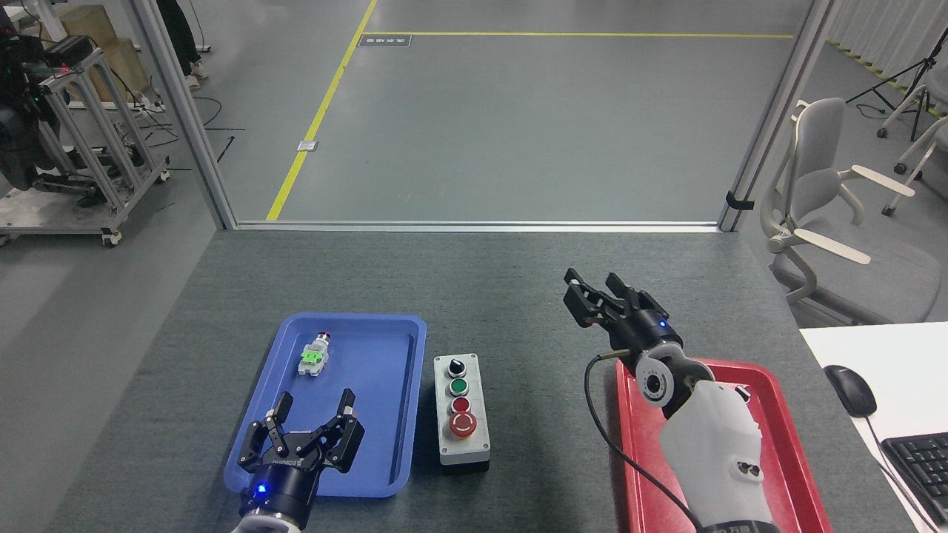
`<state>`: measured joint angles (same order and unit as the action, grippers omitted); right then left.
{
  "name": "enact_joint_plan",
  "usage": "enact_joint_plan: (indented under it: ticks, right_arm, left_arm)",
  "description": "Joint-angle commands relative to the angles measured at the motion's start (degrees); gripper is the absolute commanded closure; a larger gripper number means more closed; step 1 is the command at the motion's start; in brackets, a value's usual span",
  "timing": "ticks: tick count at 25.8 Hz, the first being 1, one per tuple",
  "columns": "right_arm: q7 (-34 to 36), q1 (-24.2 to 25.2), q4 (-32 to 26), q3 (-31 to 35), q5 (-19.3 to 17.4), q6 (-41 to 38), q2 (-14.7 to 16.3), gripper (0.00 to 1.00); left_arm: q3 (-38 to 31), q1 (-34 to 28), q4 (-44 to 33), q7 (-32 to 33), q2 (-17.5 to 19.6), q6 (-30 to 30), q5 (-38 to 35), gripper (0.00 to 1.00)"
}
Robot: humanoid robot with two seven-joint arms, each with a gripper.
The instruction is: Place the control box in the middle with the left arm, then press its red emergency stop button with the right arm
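Note:
The control box, light grey on a dark base, lies lengthwise on the grey table between the two trays. Its top carries a black knob, a green button, a small red button and, nearest me, the large red emergency stop button. My left gripper hovers open and empty over the near part of the blue tray, left of the box. My right gripper is raised well to the right of and beyond the box, its two fingers apart with nothing between them.
A loose red-tipped part with a green clip lies at the back of the blue tray. My right forearm covers much of the red tray. A chair, a mouse and a keyboard are on the right.

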<state>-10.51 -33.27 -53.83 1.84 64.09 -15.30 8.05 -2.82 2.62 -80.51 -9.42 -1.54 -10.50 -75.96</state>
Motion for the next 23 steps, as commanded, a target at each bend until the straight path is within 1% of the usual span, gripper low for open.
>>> enact_joint_plan:
  ticks: [1,4,8,9,12,14,18,21,23]
  right_arm:
    - [1.2,4.1,-1.8,1.4,0.0,5.7,1.9,0.01]
    - [5.4,10.1,-5.1,1.2,1.2,8.8,2.6,0.02]
    - [19.2,16.7,-10.6,1.2,6.0,9.1,3.2,0.02]
    - [21.6,18.1,-11.8,1.2,7.3,9.2,3.3,0.02]
    - [22.5,20.0,-13.7,1.1,10.1,9.2,3.4,0.02]
    - [22.5,21.0,-14.4,1.2,10.2,9.2,3.8,0.02]
    - [22.6,22.8,-15.8,1.5,10.1,9.2,3.9,0.01]
    - [22.5,23.6,-15.8,1.4,10.1,9.1,3.9,0.01]
    - [22.5,23.9,-15.9,1.5,10.1,9.2,3.9,0.01]
  left_arm:
    - [-0.1,0.4,0.5,0.0,0.4,0.3,-0.1,0.01]
    - [0.0,0.9,0.7,0.1,0.8,0.0,0.1,0.01]
    - [0.1,1.2,1.1,0.2,2.9,-0.6,0.6,0.01]
    - [0.1,1.2,1.2,0.1,3.0,-0.6,0.6,0.01]
    - [0.1,1.2,1.1,0.0,3.8,-0.7,0.5,0.01]
    - [0.4,1.2,1.2,0.0,5.3,-0.5,-0.1,0.01]
    - [0.4,1.5,1.3,1.5,5.3,0.2,-0.2,0.01]
    - [0.4,1.6,1.4,4.7,5.4,0.0,-0.2,0.01]
    - [0.2,1.7,1.4,5.0,5.4,0.0,-0.1,0.01]
